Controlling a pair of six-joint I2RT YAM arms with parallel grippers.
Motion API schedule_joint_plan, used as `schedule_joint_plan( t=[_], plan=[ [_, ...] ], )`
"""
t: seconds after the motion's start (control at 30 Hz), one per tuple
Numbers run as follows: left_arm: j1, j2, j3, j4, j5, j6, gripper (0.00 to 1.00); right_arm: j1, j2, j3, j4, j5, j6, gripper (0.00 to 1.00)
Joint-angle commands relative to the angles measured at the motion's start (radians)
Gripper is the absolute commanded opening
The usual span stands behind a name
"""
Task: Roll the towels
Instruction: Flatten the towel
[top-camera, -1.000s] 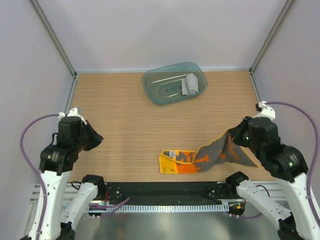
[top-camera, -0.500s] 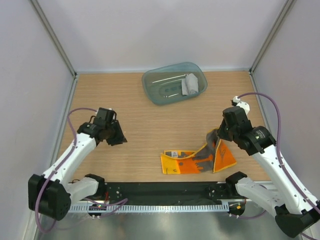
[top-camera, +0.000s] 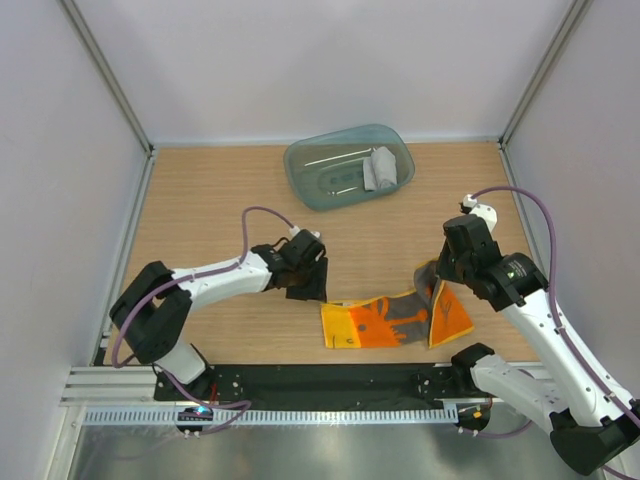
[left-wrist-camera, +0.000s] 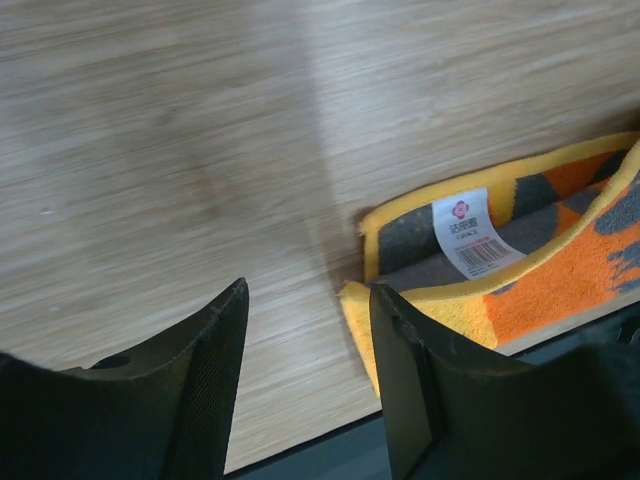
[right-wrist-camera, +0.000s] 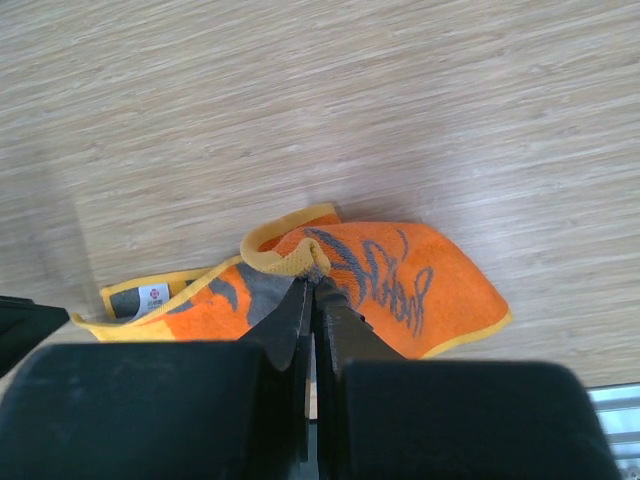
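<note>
Over on the left, your left hand (left-wrist-camera: 308, 290) hangs released, nothing in it, just beside the label end of the yellow-orange towel (top-camera: 385, 322). That towel lies right along the near edge of the worktop (top-camera: 220, 200), so a sloppy roll could drag it off. Your right hand (right-wrist-camera: 312, 282) is clenched on the lifted hem; tug hard and it may slip. Bare wood runs back to the tray (top-camera: 300, 180) holding the grey towel (top-camera: 381, 170).

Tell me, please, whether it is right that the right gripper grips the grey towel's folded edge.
No: the right gripper is shut on the orange towel, at its folded edge; the grey towel sits in the tray. The right wrist view shows the grip.
</note>
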Motion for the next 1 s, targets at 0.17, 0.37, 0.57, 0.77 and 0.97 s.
schedule_joint_plan(
  t=[0.17, 0.37, 0.57, 0.77, 0.97],
  plan=[
    [-0.086, 0.073, 0.078, 0.117, -0.019, 0.010, 0.55, -0.002, -0.013, 0.008, 0.035, 0.021, -0.027, 0.01],
    [-0.100, 0.065, 0.020, 0.149, -0.019, 0.015, 0.54, -0.002, -0.008, 0.007, 0.041, 0.015, -0.030, 0.01],
    [-0.105, -0.013, -0.066, 0.200, -0.017, 0.007, 0.56, -0.003, -0.005, 0.005, 0.044, 0.012, -0.030, 0.01],
    [-0.106, -0.139, -0.134, 0.281, 0.013, 0.054, 0.66, -0.003, 0.002, 0.004, 0.052, 0.003, -0.028, 0.01],
    [-0.105, -0.211, -0.189, 0.335, 0.039, 0.084, 0.72, -0.003, 0.004, -0.003, 0.059, -0.009, -0.025, 0.01]
  ],
)
